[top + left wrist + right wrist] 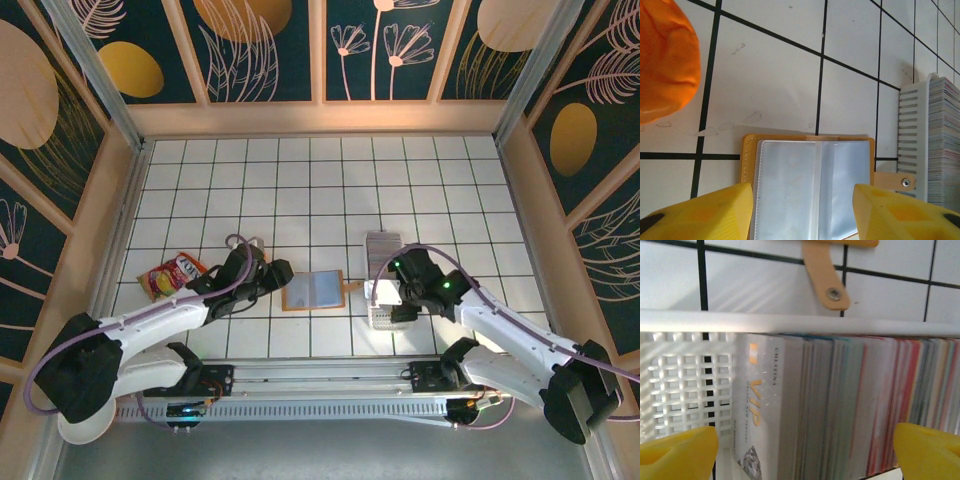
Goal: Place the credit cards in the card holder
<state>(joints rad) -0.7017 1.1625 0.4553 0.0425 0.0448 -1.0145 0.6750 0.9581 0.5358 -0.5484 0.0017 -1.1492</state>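
The card holder [314, 291] lies open flat on the tiles, tan outside with pale grey-blue sleeves [810, 180] inside. Its clasp tab [895, 181] points toward the tray. My left gripper [275, 275] hovers at the holder's left side, open, its yellow fingertips [705, 215] standing either side of the holder with nothing gripped. The credit cards [850, 405] stand edge-on as a packed row in a white mesh tray [685, 390]; the front card reads VIP. My right gripper [388, 300] is open over the tray's near end, its jaws wide on either side of the row of cards.
A red-yellow snack packet [172, 274] lies left of the left arm. The tray [381, 262] sits just right of the holder, its clasp tab [822, 275] almost touching the tray wall. Open tiled floor stretches behind.
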